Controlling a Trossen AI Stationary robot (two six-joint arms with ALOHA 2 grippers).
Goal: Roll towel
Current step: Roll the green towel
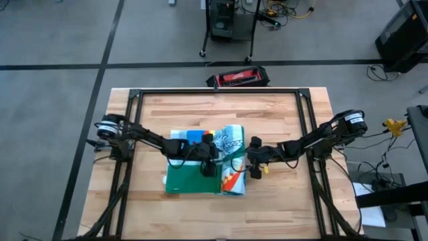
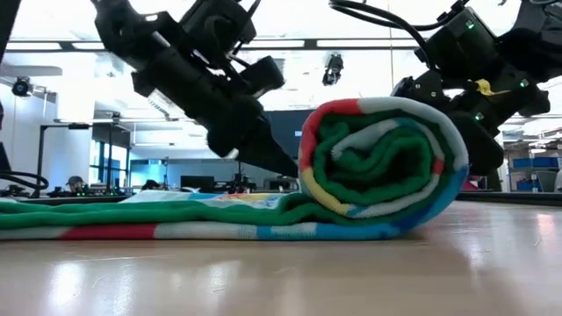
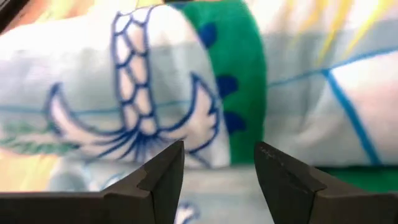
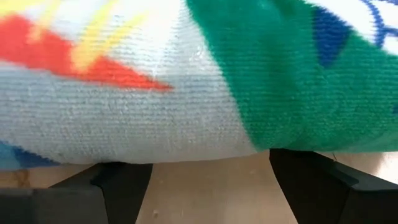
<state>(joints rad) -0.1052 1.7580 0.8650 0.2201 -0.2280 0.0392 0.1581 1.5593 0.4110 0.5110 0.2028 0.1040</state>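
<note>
The towel is partly rolled. Its roll (image 1: pixel 233 150) (image 2: pixel 378 167) lies on the table and runs from the near to the far side. The unrolled part (image 1: pixel 190 179) (image 2: pixel 132 219) lies flat to the roll's left, green on its near part and printed on its far part. My left gripper (image 1: pixel 212 164) (image 3: pixel 217 165) is open over the flat part, pointing at the roll's left side. My right gripper (image 1: pixel 253 167) (image 4: pixel 211 180) is open, low at the roll's right side. My left gripper points at the roll's left side (image 3: pixel 186 124), slanting down from the table's left; I cannot tell whether it touches. My right gripper's open fingers (image 4: pixel 118 180) meet the low right side of the roll (image 4: pixel 205 137) from the table's right. The bulging cloth hides the tips. The roll rests on the table.
A red and black box (image 1: pixel 237 78) lies at the table's far edge. Black frame rails (image 1: pixel 214 92) run around the table top. Bare wood (image 1: pixel 281 201) shows on the near, far and right sides of the towel.
</note>
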